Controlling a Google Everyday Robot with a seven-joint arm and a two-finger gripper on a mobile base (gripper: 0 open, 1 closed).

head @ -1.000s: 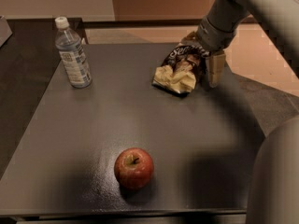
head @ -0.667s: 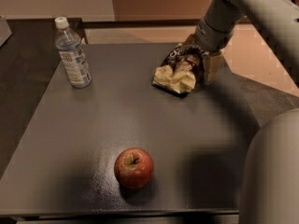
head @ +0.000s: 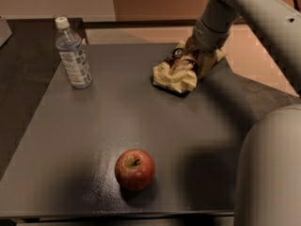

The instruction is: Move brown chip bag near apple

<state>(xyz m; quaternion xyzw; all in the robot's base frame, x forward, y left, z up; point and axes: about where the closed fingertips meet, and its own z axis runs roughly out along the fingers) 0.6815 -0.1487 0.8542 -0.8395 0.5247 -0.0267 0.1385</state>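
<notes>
- End effector is low over the far right part of the tabletop, at the right end of the brown chip bag. It touches the bag, but I cannot tell if it is open or closed on it.
- The brown chip bag lies crinkled on the tabletop, and its cream-yellow end points to the near left. The dark brown part is under the end effector. What is inside the bag cannot be seen.
- The apple stands on the near part of the tabletop, with its stem up. It is well apart from the bag.
- A clear plastic water bottle stands upright at the far left. Its white cap is on and it has a label around the middle. How full it is I cannot tell.
- The light grey arm comes down from the upper right to the end effector.
- A rounded grey part of the robot body fills the near right corner.
</notes>
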